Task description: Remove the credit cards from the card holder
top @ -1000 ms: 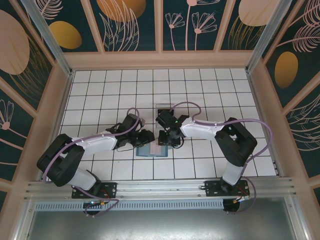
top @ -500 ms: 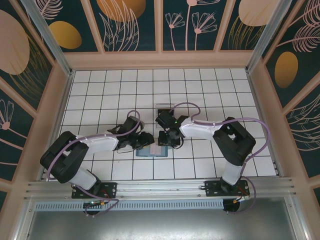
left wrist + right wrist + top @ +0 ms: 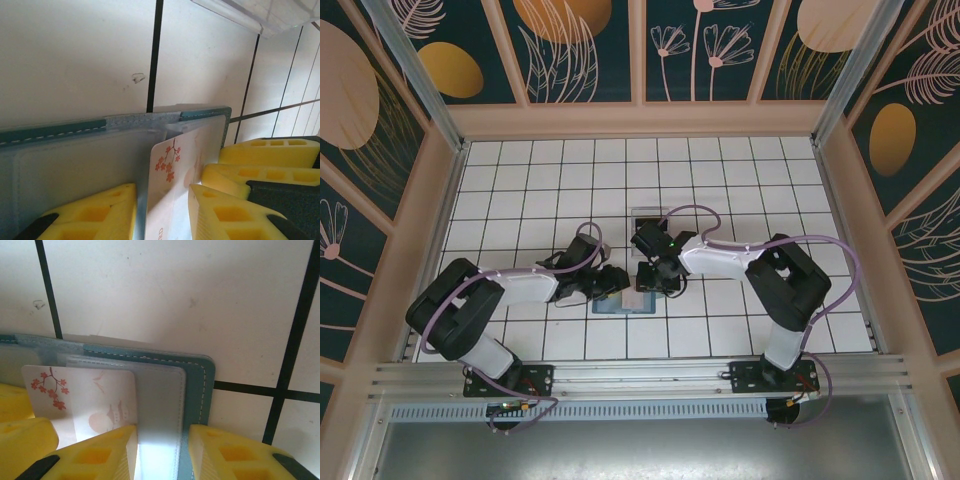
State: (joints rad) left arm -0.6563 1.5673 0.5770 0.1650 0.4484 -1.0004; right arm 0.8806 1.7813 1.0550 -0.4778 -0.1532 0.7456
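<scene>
Both arms fold inward over the flat teal-blue bifold card holder, hiding most of it.
The left gripper straddles a pale blossom-printed credit card, grip unclear; the right gripper straddles the holder's edge part-open, grip unclear.

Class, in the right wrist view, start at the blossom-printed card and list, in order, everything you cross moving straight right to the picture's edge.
credit card → card holder's grey inner pocket → card holder's teal stitched edge → white tile → dark grout line → next tile
</scene>
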